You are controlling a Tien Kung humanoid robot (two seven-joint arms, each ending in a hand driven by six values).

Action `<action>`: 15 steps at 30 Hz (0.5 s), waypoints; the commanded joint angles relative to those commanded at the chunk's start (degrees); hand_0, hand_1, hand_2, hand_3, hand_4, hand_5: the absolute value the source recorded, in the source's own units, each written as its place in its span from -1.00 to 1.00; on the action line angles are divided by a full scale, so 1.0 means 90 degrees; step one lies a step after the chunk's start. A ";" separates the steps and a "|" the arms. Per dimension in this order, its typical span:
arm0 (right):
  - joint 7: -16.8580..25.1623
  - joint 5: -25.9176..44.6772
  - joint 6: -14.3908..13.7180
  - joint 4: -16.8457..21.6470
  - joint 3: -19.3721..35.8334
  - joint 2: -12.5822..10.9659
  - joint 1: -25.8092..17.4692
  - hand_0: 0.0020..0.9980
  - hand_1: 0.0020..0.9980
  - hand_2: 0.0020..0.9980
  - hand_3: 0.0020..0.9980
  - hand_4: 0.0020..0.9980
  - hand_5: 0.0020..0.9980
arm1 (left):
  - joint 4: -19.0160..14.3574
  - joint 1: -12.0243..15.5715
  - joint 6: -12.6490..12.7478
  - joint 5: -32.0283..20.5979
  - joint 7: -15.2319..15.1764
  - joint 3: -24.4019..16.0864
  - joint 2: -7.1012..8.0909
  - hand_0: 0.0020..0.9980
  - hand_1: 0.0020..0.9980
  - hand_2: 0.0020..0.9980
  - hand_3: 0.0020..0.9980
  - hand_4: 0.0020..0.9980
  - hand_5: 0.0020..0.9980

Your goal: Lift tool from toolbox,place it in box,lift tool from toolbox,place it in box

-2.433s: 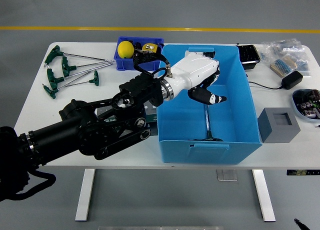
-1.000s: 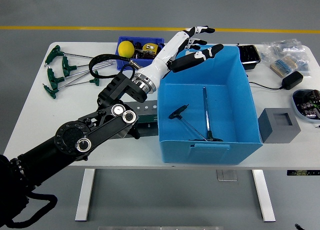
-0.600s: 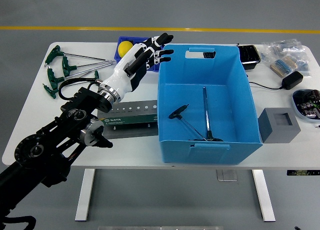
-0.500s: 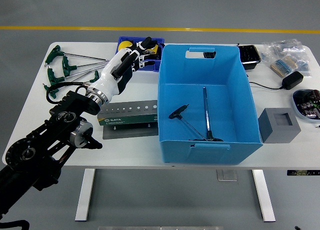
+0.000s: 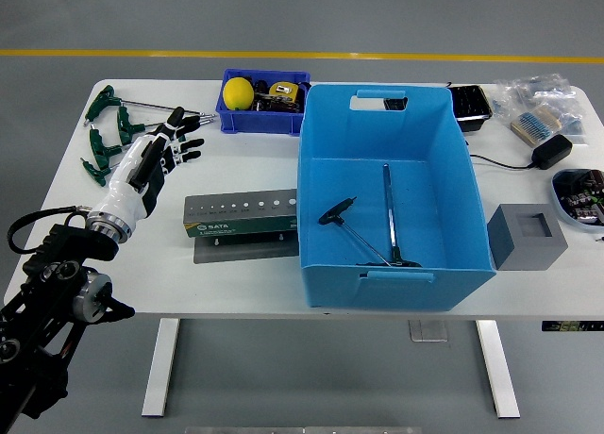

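My left hand [image 5: 168, 141] hovers over the left part of the table with its fingers spread and nothing in them. Just beyond and left of it lie several green T-handle tools [image 5: 113, 137] with long steel shafts. A large light blue box [image 5: 389, 208] stands mid-table, and two dark T-handle tools [image 5: 373, 217] lie on its floor. A grey and green tool holder [image 5: 241, 225] with a row of holes lies between my hand and the box. My right hand is out of the picture.
A dark blue bin [image 5: 263, 102] with a yellow ball [image 5: 236, 92] sits at the back. Right of the box are a grey block [image 5: 526, 234], a black tray [image 5: 469, 104], a black adapter with cable [image 5: 549, 151], bagged parts [image 5: 538, 99] and a bowl [image 5: 580, 196].
My left arm has pulled out of the blue box, leaving a second T-handle tool in it, and swung left across the table toward the green tools with its fingers spread.
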 joint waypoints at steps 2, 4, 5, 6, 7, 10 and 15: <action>-0.0011 -0.0028 0.0005 0.0002 0.0017 0.0006 -0.0016 0.31 0.28 0.40 0.11 0.61 0.50 | -0.0136 0.0257 0.0021 -0.0006 -0.0071 -0.0229 -0.0142 0.57 0.60 0.72 0.54 0.92 0.78; -0.0011 -0.0020 0.0007 0.0001 0.0016 0.0014 -0.0034 0.31 0.28 0.40 0.11 0.61 0.50 | -0.0236 0.0447 0.0019 -0.0026 -0.0129 -0.0379 -0.0230 0.57 0.60 0.72 0.54 0.92 0.78; -0.0008 -0.0002 0.0008 0.0000 0.0010 0.0016 -0.0040 0.31 0.28 0.40 0.11 0.61 0.50 | -0.0289 0.0514 -0.0009 -0.0015 -0.0149 -0.0435 -0.0252 0.57 0.60 0.72 0.54 0.92 0.78; -0.0005 0.0013 0.0010 -0.0001 0.0004 0.0018 -0.0043 0.31 0.28 0.40 0.11 0.61 0.50 | -0.0327 0.0551 -0.0032 -0.0007 -0.0167 -0.0467 -0.0258 0.54 0.53 0.67 0.53 0.94 0.84; -0.0001 0.0025 0.0010 -0.0003 -0.0003 0.0021 -0.0044 0.31 0.28 0.40 0.11 0.61 0.50 | -0.0362 0.0573 -0.0053 -0.0017 -0.0183 -0.0489 -0.0253 0.54 0.53 0.67 0.53 0.94 0.84; 0.0000 0.0029 0.0017 -0.0005 -0.0008 0.0028 -0.0042 0.31 0.28 0.40 0.11 0.61 0.50 | -0.0415 0.0554 -0.0070 -0.0033 -0.0200 -0.0547 -0.0244 0.54 0.53 0.67 0.53 0.94 0.84; -0.0022 -0.0012 0.0045 -0.0006 0.0004 0.0057 -0.0045 0.31 0.28 0.40 0.11 0.61 0.50 | -0.0401 0.0529 -0.0060 -0.0292 -0.0178 -0.0614 -0.0284 0.54 0.52 0.67 0.53 0.94 0.85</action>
